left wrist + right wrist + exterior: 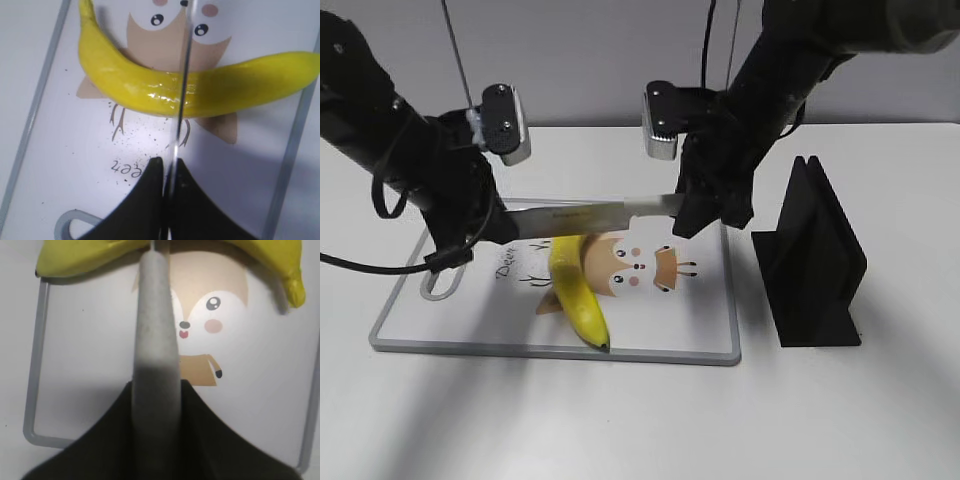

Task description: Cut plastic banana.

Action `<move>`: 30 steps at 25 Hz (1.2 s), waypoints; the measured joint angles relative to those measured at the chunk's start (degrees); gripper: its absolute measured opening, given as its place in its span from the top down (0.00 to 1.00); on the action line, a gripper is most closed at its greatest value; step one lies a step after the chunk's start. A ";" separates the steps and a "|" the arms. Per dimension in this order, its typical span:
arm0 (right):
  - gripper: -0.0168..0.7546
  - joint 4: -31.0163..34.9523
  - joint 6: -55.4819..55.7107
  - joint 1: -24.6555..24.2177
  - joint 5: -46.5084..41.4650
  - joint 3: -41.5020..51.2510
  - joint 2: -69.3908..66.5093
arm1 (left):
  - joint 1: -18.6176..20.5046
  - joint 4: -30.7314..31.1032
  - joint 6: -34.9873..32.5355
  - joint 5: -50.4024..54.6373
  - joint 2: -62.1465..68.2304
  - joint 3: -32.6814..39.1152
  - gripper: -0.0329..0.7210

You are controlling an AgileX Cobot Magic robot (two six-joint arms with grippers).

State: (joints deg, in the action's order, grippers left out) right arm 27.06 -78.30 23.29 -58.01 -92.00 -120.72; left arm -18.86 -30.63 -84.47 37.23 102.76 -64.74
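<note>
Your left gripper fingers are clamped on the tip of the knife blade; your right gripper fingers are closed on its matte grey handle. The thin steel blade is held on edge, crossing above the banana. The glossy, curved yellow banana rests on the white, grey-rimmed board with a cartoon print. An angular black stand sits right on the worktop.

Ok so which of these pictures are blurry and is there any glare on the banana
Exterior view: fairly sharp, soft arm shadows on the cutting board. Left wrist view: the plastic banana shows a glossy highlight beside the knife blade, and the left claw is dark. Right wrist view: the knife handle is close and out of focus.
</note>
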 joint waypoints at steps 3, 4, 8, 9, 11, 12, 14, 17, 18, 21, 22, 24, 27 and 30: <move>0.74 -0.12 0.27 0.06 -0.70 0.00 2.32 | -0.04 0.00 0.00 0.83 -2.47 0.00 0.95; 0.74 -0.18 0.34 0.06 -1.01 0.00 3.24 | -0.04 0.00 0.00 1.13 -3.30 0.00 0.95; 0.74 0.12 0.41 0.06 -1.59 0.00 5.48 | -0.04 0.00 0.00 1.73 -5.70 0.00 0.96; 0.74 0.12 0.52 0.06 -1.59 0.00 5.94 | -0.04 0.00 0.00 1.73 -5.99 0.00 0.96; 0.74 0.17 0.52 0.06 -1.84 -0.12 6.33 | -0.10 0.00 0.00 1.73 -6.66 0.00 0.95; 0.74 0.18 0.52 0.06 -2.09 -0.22 6.38 | -0.10 0.00 0.06 1.86 -6.87 0.00 0.94; 0.74 0.36 0.65 0.06 -2.57 -0.46 6.38 | -0.10 0.00 0.39 1.98 -7.07 0.00 0.87; 0.75 -0.65 1.33 0.00 -3.40 -0.51 6.38 | 0.25 0.24 1.08 1.98 -7.54 0.00 0.68; 0.75 -1.34 1.45 -0.07 -3.47 -0.51 6.38 | 0.31 0.24 1.09 1.89 -7.76 0.00 0.60; 0.75 -2.36 1.66 -0.19 -3.64 -0.51 6.38 | 0.31 0.30 1.25 1.52 -8.35 0.00 0.38; 0.75 -2.41 1.85 -0.19 -3.93 -0.51 6.38 | 0.31 0.25 1.26 1.39 -8.69 0.00 0.31; 0.75 -2.36 2.32 -0.19 -5.05 -0.51 6.44 | 0.31 -0.06 1.31 0.79 -9.70 0.00 0.24; 0.75 -2.36 3.26 -0.19 -6.30 -0.51 7.35 | 0.35 -1.05 2.84 -1.29 -11.60 0.00 0.20; 0.75 -3.10 5.28 -0.19 -7.17 -0.51 8.99 | 0.42 -1.29 8.19 -4.38 -13.87 -0.15 0.20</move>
State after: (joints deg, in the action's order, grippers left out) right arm 23.96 -73.02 23.10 -65.18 -92.51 -111.73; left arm -18.44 -31.91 -76.28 32.85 88.88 -64.89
